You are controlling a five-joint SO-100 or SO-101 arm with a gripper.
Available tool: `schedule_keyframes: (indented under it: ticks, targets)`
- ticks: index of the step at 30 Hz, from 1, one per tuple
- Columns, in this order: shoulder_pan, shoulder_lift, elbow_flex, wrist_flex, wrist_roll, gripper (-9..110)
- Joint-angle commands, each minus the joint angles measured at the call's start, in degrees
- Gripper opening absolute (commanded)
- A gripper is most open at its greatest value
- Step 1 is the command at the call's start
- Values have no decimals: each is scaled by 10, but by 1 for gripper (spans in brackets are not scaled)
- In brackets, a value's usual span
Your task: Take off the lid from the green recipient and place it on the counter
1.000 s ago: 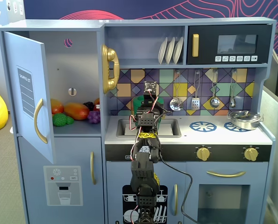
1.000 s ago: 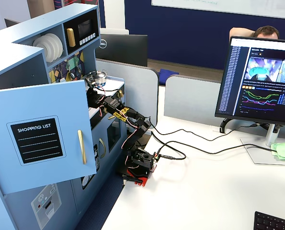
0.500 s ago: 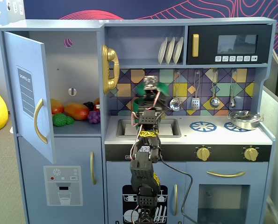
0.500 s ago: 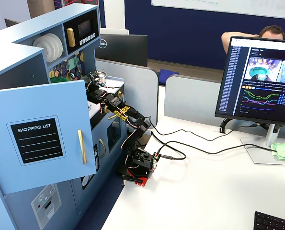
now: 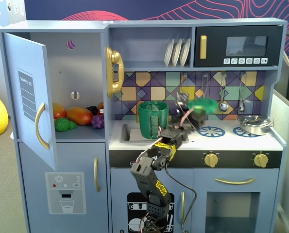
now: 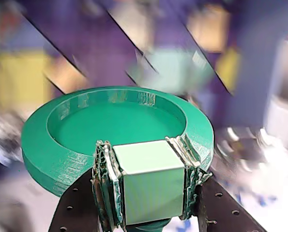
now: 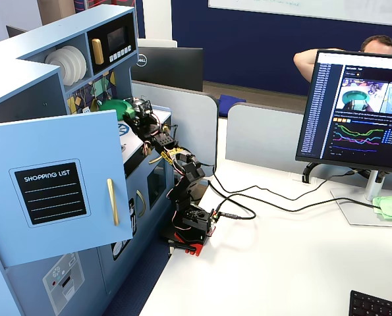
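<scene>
My gripper is shut on the strap handle of the green lid and holds it in the air, tilted, above the counter and to the right of the green recipient. The recipient stands open at the sink, apart from the lid. In the wrist view the lid is a round green disc with a rim, and its pale block-like handle sits clamped between the fingers of my gripper. In a fixed view from the side the lid and my gripper show above the counter; the recipient is hidden there.
A shiny silver pot stands on the right burner. The recessed sink lies under the recipient. Utensils hang on the tiled back wall. The left cupboard door is open, with toy fruit inside.
</scene>
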Motion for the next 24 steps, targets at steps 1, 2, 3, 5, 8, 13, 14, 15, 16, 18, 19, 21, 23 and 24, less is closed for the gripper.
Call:
schedule_keyframes:
  ticks: [1, 2, 3, 5, 8, 13, 14, 15, 16, 18, 19, 21, 23, 24]
  targets:
    - [16, -24, 31, -86, -18, 0]
    - [17, -33, 40, -97, -18, 0]
    - [17, -39, 45, -102, -19, 0]
    - [18, -56, 54, -123, -22, 0]
    - [20, -81, 61, -142, -24, 0]
    - [25, -104, 63, -149, -25, 0]
    - [25, -106, 66, -149, -25, 0]
    - [25, -107, 69, -149, -25, 0]
    - [26, -109, 73, -149, -26, 0]
    - [26, -111, 83, -149, -27, 0]
    - [26, -111, 87, -149, -27, 0]
    - [25, -112, 96, -149, -25, 0]
    - [25, -112, 102, -145, -23, 0]
    - [25, -111, 104, -142, -22, 0]
